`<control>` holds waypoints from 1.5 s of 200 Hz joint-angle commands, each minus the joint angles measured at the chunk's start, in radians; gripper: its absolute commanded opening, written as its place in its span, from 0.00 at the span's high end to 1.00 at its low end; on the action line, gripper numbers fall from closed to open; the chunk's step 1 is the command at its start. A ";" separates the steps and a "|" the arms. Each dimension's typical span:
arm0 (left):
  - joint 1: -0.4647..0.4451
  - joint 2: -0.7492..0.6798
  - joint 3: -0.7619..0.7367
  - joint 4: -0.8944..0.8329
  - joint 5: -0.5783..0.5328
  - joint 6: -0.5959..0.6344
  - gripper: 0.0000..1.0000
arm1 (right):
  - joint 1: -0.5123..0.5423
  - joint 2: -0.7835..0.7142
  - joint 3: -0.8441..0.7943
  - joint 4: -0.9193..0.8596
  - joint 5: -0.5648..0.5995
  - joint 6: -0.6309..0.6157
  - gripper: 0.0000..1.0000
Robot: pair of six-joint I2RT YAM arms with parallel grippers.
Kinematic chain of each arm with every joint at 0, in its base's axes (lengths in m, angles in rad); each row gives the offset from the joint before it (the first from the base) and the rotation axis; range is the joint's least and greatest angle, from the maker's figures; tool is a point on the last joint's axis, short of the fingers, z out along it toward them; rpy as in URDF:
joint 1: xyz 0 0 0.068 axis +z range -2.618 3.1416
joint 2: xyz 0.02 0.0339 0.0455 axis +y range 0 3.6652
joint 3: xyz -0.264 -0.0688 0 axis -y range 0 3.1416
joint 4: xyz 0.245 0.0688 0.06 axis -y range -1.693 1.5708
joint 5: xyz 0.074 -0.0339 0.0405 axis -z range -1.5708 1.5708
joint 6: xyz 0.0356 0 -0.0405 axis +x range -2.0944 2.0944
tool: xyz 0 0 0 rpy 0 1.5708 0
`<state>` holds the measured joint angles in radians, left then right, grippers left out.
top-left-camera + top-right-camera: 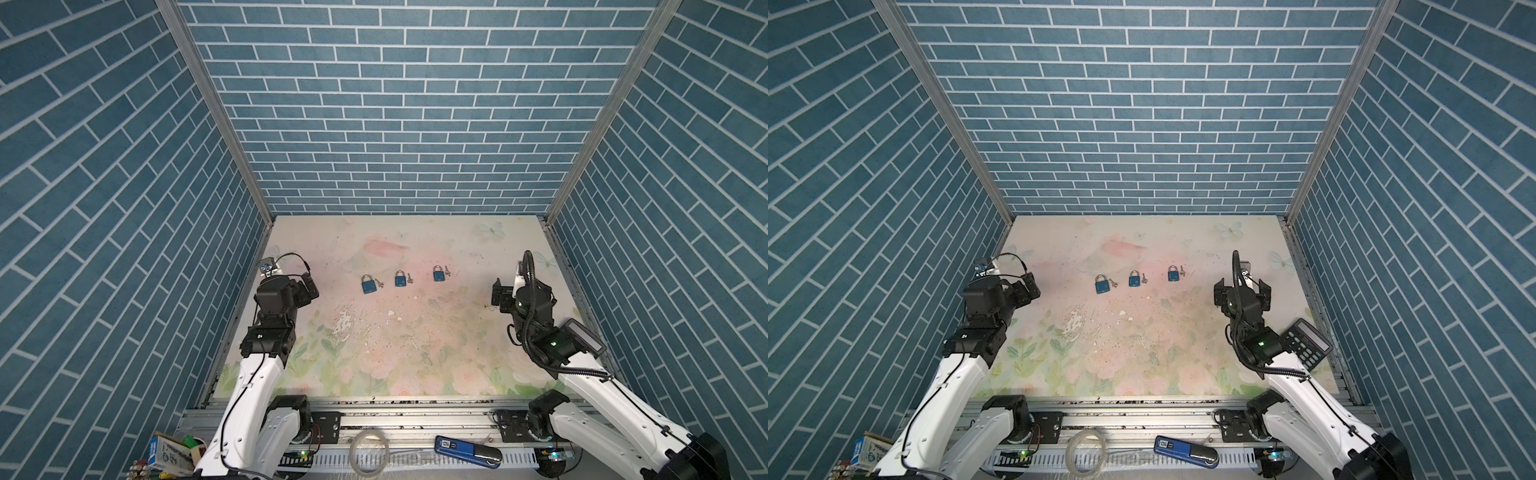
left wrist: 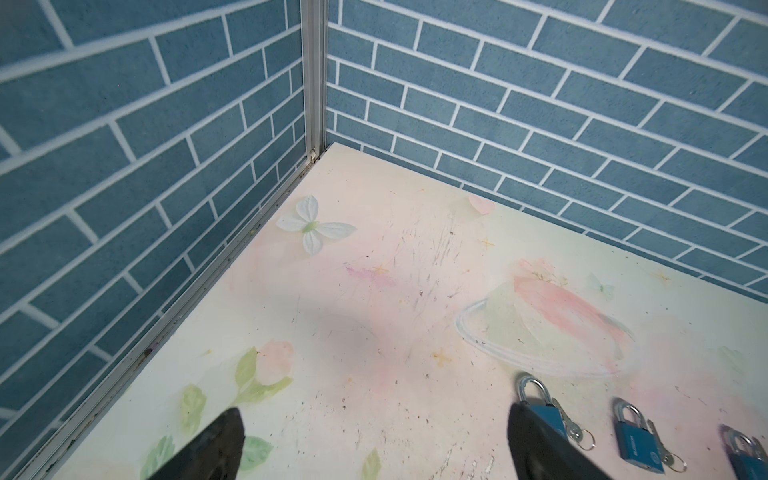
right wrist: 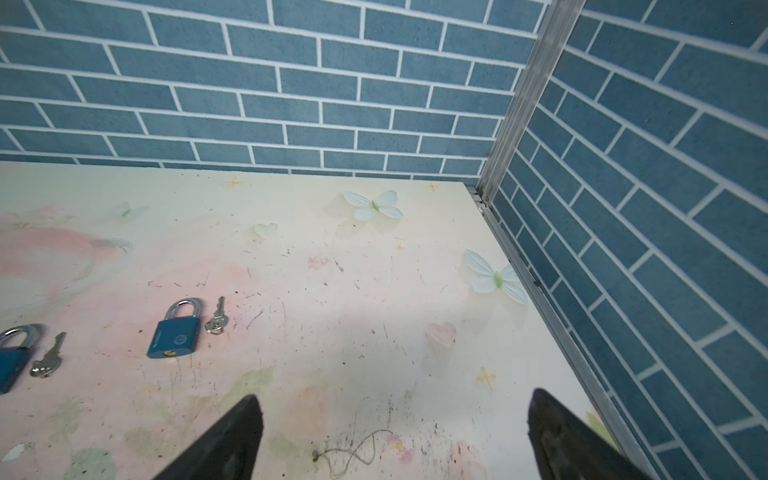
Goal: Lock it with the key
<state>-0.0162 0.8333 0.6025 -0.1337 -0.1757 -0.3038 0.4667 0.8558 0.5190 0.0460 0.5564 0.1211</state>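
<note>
Three blue padlocks with silver shackles lie in a row on the flowered mat, each with a small key at its right. In both top views they are the left padlock (image 1: pixel 367 286) (image 1: pixel 1101 286), the middle padlock (image 1: pixel 400 279) (image 1: pixel 1134 279) and the right padlock (image 1: pixel 438 274) (image 1: pixel 1173 274). The keys (image 1: pixel 378 284) (image 1: pixel 409 279) (image 1: pixel 447 272) lie loose. My left gripper (image 1: pixel 302 291) (image 2: pixel 376 415) hovers open to the left of the row; one finger hides part of the left padlock (image 2: pixel 544 411). My right gripper (image 1: pixel 1241 287) (image 3: pixel 395 399) is open and empty, to the right of the right padlock (image 3: pixel 176 332) and its key (image 3: pixel 217 318).
Blue brick-pattern walls close in the mat on three sides, with metal rails along its edges. A black calculator (image 1: pixel 1306 340) lies by the right arm. On the front rail are a blue device (image 1: pixel 465 448), a clear tubing ring (image 1: pixel 369 451) and a box (image 1: pixel 166 453).
</note>
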 commanded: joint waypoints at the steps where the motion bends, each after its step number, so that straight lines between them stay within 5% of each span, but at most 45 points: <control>1: -0.023 0.006 -0.049 0.123 -0.078 0.061 0.00 | -0.064 0.009 0.002 -0.017 -0.100 -0.032 0.01; 90: -0.148 0.161 -0.242 0.579 -0.264 0.311 0.00 | -0.287 0.102 -0.040 0.107 -0.351 -0.049 0.01; 170: -0.145 0.326 -0.326 0.886 -0.183 0.402 0.00 | -0.432 0.220 -0.147 0.441 -0.556 -0.070 0.01; 300: -0.069 0.598 -0.388 1.240 -0.016 0.387 0.00 | -0.517 0.470 -0.217 0.787 -0.574 -0.066 0.01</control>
<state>-0.0914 1.3972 0.2291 1.0012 -0.2150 0.0792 -0.0330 1.2968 0.3061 0.7033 -0.0128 0.0772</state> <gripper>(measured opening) 0.995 0.989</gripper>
